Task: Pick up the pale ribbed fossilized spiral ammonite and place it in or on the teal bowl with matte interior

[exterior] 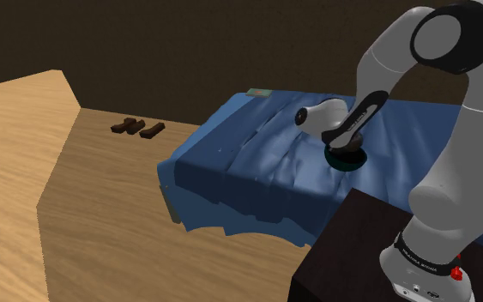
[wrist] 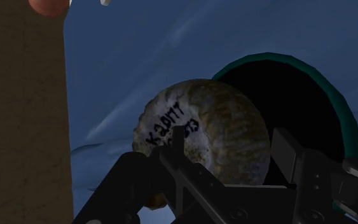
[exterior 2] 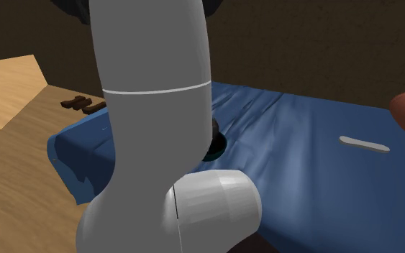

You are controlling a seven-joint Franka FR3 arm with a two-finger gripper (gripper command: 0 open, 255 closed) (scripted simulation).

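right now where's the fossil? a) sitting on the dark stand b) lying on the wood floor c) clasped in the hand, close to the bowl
c: the hand has a finger on each side of the fossil, with the bowl just behind it.

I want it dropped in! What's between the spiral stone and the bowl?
Nothing: in the wrist view the ammonite, clasped by the claw, overlaps the teal bowl directly.
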